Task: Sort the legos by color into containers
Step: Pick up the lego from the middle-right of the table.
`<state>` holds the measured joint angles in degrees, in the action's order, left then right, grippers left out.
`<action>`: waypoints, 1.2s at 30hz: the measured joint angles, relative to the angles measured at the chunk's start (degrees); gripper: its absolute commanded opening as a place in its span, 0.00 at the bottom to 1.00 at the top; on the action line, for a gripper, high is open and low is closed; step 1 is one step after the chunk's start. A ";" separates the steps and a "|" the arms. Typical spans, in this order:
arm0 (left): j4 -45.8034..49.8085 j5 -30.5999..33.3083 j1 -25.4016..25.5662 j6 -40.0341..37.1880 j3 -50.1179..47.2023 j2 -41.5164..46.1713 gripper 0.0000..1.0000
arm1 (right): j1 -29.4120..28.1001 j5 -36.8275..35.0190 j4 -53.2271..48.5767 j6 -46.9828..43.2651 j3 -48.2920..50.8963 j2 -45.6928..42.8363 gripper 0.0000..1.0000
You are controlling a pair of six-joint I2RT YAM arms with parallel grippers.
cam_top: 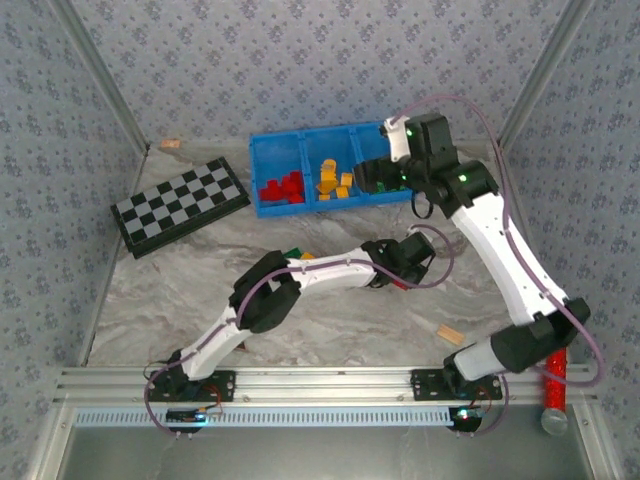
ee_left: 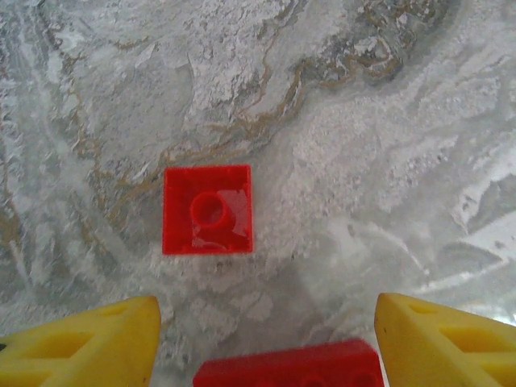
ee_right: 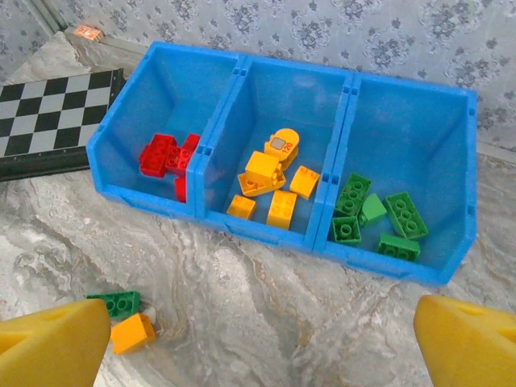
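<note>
- Right wrist view: right gripper (ee_right: 262,322) wide open, empty, facing blue tray (ee_right: 266,76) of sorted legos (ee_right: 168,155); 1 orange piece (ee_right: 282,149) reads "120".
- Left gripper (ee_left: 268,310) open, empty, pointing down over red lego (ee_left: 207,210) on bench (ee_left: 363,121).

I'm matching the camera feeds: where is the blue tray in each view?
Top external: blue tray at upper centre.
Right wrist: blue tray across the upper half, its three compartments facing the camera.
Left wrist: a red brick on the marble table.
Shared landmark: checkered board, left of the tray in both.
</note>
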<state>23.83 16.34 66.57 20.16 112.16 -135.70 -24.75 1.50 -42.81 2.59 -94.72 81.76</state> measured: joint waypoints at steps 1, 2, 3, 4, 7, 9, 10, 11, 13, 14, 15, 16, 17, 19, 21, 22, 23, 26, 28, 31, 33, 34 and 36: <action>0.42 0.13 -0.09 0.02 1.36 -0.94 0.70 | 0.15 0.04 0.59 0.20 1.33 -1.29 0.99; 1.07 0.33 -0.20 0.02 3.15 -2.16 0.70 | 0.44 0.02 1.05 0.48 2.82 -2.69 0.99; 1.84 0.55 -0.31 0.04 5.05 -3.34 0.69 | 0.74 0.02 1.33 0.70 4.07 -3.87 0.99; 2.45 0.74 -0.46 0.22 6.73 -4.35 0.68 | 1.03 0.02 1.38 0.87 4.85 -4.63 0.99; 4.55 0.90 -1.03 0.70 11.52 -7.21 0.65 | 2.01 0.02 1.49 1.09 6.40 -5.73 0.99; 5.90 0.83 -1.66 1.29 13.79 -8.63 0.63 | 2.49 0.02 1.46 1.27 7.54 -6.19 0.99; 6.51 0.76 -2.01 1.57 14.51 -9.09 0.62 | 2.67 0.02 1.42 1.29 7.96 -6.38 0.99; 7.15 0.61 -2.36 1.95 15.04 -9.51 0.61 | 2.86 0.02 1.40 1.33 8.44 -6.64 0.99; 8.37 0.17 -2.97 2.43 15.56 -9.99 0.60 | 3.17 0.02 1.20 1.51 8.81 -6.95 0.99; 9.05 -0.07 -3.28 2.62 15.56 -10.08 0.59 | 3.41 0.02 1.20 1.51 8.87 -7.13 0.99; 9.68 -0.31 -3.63 2.86 15.56 -10.14 0.59 | 3.61 0.02 1.20 1.53 8.92 -7.30 0.99; 10.03 -0.50 -3.87 3.04 15.56 -10.21 0.58 | 3.82 0.02 1.20 1.55 8.94 -7.48 0.99; 10.38 -0.68 -4.11 3.08 15.58 -10.25 0.57 | 4.04 0.02 1.20 1.68 8.98 -7.65 0.99; 10.95 -1.25 -4.33 3.28 15.58 -10.36 0.57 | 4.37 0.02 1.25 1.73 8.98 -7.87 0.99; 11.08 -1.88 -4.31 3.30 15.56 -10.36 0.56 | 4.55 0.04 1.22 1.92 8.98 -7.98 0.99; 11.06 -2.12 -4.31 3.32 15.58 -10.36 0.55 | 4.55 0.04 1.22 1.97 8.98 -8.00 0.99; 10.99 -2.27 -4.31 3.43 15.56 -10.36 0.54 | 4.57 0.04 1.20 2.10 8.98 -8.00 0.99; 10.88 -2.86 -4.20 3.48 15.58 -10.36 0.51 | 4.66 0.04 1.18 2.14 9.09 -8.07 0.99; 10.82 -3.06 -4.20 3.50 15.58 -10.36 0.49 | 4.83 0.04 1.09 2.16 9.29 -8.15 0.99; 10.62 -3.06 -4.22 4.02 15.58 -10.38 0.41 | 5.11 0.04 0.96 2.34 9.70 -8.50 0.99; 10.45 -3.06 -4.33 4.02 15.58 -10.38 0.36 | 5.35 0.04 0.94 2.45 10.05 -8.90 0.99; 10.38 -3.08 -4.37 4.22 15.58 -10.40 0.35 | 5.40 0.04 0.87 2.54 10.21 -9.07 0.99; 10.14 -3.06 -4.57 4.33 15.63 -10.40 0.34 | 5.55 0.04 0.76 2.58 10.47 -9.46 0.99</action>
<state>33.98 13.28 62.00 24.49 127.79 -146.10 -19.20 1.54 -42.04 5.17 -84.25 72.29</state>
